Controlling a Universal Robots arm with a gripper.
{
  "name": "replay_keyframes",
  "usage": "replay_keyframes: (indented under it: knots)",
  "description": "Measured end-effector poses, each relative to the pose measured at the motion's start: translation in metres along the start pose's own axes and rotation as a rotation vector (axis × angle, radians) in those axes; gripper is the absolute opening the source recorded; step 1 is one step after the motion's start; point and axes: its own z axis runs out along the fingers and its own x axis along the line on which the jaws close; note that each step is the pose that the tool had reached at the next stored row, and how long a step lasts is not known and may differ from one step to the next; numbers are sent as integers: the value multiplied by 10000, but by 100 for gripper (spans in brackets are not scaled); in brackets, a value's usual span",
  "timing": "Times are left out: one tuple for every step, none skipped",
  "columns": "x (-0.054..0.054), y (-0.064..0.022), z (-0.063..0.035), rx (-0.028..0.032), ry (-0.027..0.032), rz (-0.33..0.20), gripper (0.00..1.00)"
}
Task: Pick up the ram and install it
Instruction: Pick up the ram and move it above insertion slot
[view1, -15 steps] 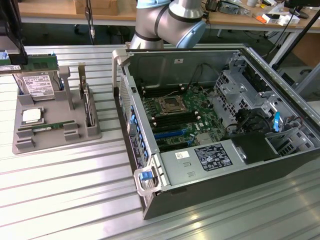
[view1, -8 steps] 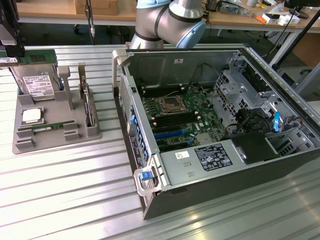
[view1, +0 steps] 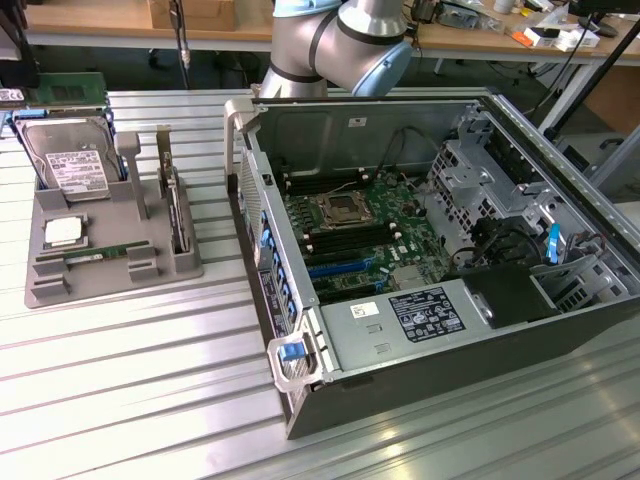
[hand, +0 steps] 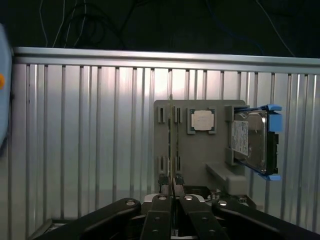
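The ram (view1: 95, 255) is a thin green stick held in my gripper above the far end of the grey parts tray (view1: 150, 270), on the exterior view's left. In the wrist view the ram (hand: 170, 140) shows edge-on as a narrow line between the tray's (hand: 197, 155) small holders. My gripper (hand: 172, 194) hovers well above the tray, its black fingers (hand: 159, 215) closed on the ram. The arm (view1: 335, 40) stands behind the open computer case (view1: 470, 330). Inside the case, the motherboard (view1: 350, 235) has long black and blue memory slots (view1: 345, 270).
The tray carries a silver hard drive (view1: 68, 165) in a blue bracket, a square processor chip (view1: 62, 232) and an upright card (view1: 175, 215). All of it stands on a ribbed metal table (view1: 130, 380). A cluttered bench (view1: 540, 30) runs behind.
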Motion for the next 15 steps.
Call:
replay_keyframes:
  knots:
    - [0,1,-20,-1,0,0,12]
    - [-1,2,-43,-1,0,0,12]
    - [-1,2,-56,0,0,0,12]
    - [-2,3,-70,-1,0,0,12]
    - [-2,4,-93,-1,0,0,12]
    - [-3,5,-122,0,0,0,12]
    - [-3,6,-140,-1,0,0,12]
    - [-4,7,-163,-1,0,0,12]
    - [-4,7,-181,-1,0,0,12]
    - [-5,9,-210,-1,0,0,12]
    - [-5,9,-234,-1,1,0,12]
    - [-6,10,-255,-2,1,0,12]
    - [-6,10,-255,0,0,0,12]
    - [-6,11,-255,0,0,0,12]
    - [-6,11,-255,-1,0,0,12]
